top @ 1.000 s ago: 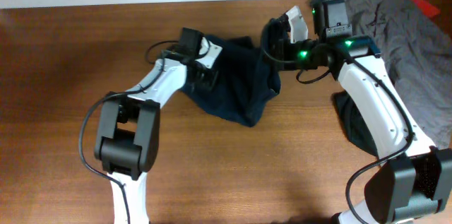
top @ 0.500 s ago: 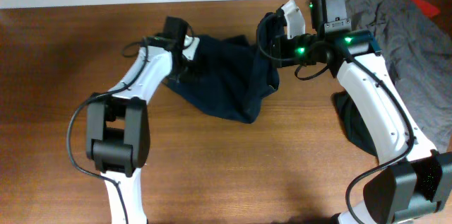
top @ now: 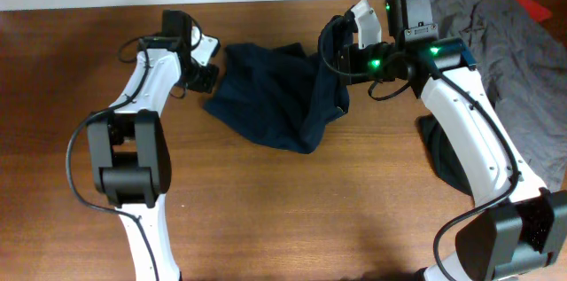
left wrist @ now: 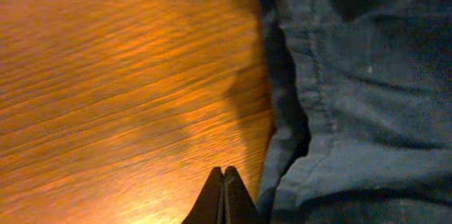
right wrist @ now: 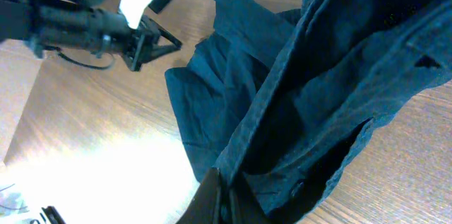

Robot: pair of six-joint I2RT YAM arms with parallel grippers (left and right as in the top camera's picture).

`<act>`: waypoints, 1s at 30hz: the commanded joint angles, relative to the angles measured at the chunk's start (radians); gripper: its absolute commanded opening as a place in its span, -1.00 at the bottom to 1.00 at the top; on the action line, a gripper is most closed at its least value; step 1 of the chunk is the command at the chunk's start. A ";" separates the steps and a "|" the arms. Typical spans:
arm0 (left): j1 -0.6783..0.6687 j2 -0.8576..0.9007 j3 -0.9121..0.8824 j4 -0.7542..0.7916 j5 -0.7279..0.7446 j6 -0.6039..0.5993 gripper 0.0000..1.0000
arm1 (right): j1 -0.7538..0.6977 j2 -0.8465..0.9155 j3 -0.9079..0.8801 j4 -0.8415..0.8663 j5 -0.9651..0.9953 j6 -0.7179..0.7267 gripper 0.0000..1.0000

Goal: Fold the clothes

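The dark navy shorts [top: 275,95] lie crumpled on the wooden table, their right side lifted. My right gripper [top: 341,50] is shut on the shorts' right edge and holds it up; in the right wrist view the fingers [right wrist: 219,181] pinch the navy cloth [right wrist: 304,90]. My left gripper [top: 208,79] is shut and empty, just left of the shorts' left edge. In the left wrist view its closed tips [left wrist: 223,173] sit over bare wood, with the shorts' hem [left wrist: 339,90] to their right. The left gripper also shows in the right wrist view [right wrist: 166,40].
A grey garment [top: 514,59] is heaped at the back right, with a red garment [top: 532,2] behind it. A dark cloth [top: 443,152] lies under the right arm. The table's far edge [top: 89,8] meets a white wall.
My left gripper has let go of the shorts' left part and moved left off the cloth, which now lies on the table. The right gripper has held still.
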 commanded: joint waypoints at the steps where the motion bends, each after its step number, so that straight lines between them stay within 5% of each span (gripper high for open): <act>1: -0.014 0.014 0.011 0.003 0.038 0.045 -0.99 | 0.020 -0.028 0.030 0.014 -0.002 0.000 -0.92; 30: -0.027 0.070 0.010 -0.035 0.077 -0.008 -1.00 | 0.302 0.232 0.030 0.612 0.002 0.035 -0.92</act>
